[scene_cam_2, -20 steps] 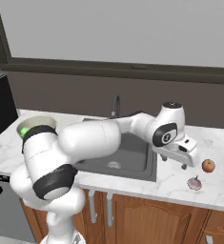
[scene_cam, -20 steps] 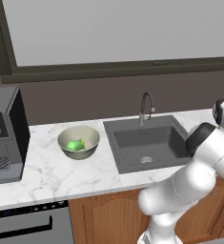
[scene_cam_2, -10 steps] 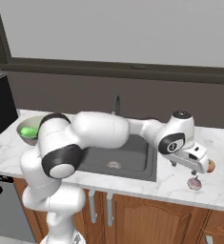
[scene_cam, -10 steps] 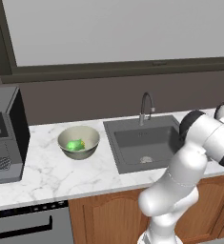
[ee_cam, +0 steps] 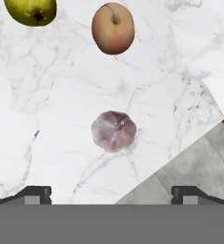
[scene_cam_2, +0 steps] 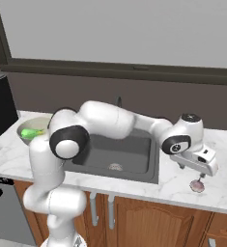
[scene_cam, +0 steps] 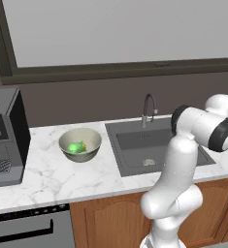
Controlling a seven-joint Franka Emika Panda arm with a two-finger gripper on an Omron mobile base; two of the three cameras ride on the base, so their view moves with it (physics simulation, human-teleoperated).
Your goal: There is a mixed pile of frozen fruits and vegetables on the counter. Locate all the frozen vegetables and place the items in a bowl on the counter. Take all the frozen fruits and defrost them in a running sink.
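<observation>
The hand view looks straight down on the counter [ee_cam: 46, 119]. The pale pinkish-white frozen vegetable [ee_cam: 113, 131] lies centred between my open gripper [ee_cam: 112, 193] fingertips [ee_cam: 35, 193], a little beyond them, untouched. Further on rest the red frozen fruit [ee_cam: 113, 28] and the yellow-green one [ee_cam: 31, 10]. In the right base view the gripper [scene_cam_2: 200, 177] hangs just above that pinkish vegetable [scene_cam_2: 198, 186], right of the sink [scene_cam_2: 120, 154]. The bowl [scene_cam: 80, 144] [scene_cam_2: 32, 129] stands left of the sink [scene_cam: 149, 145] with the bright green vegetable [scene_cam: 76, 147] inside.
A curved faucet [scene_cam: 148, 104] rises behind the basin. A dark coffee machine [scene_cam: 4, 135] stands at the counter's left end, with a dishwasher front [scene_cam: 28, 227] below. The counter's front edge cuts across the hand view's lower right, with grey floor [ee_cam: 194, 162] beyond.
The arm has swung further right and lowered, bringing the hand down over the pinkish vegetable. The jaws stayed open. The bowl and its contents have not moved.
</observation>
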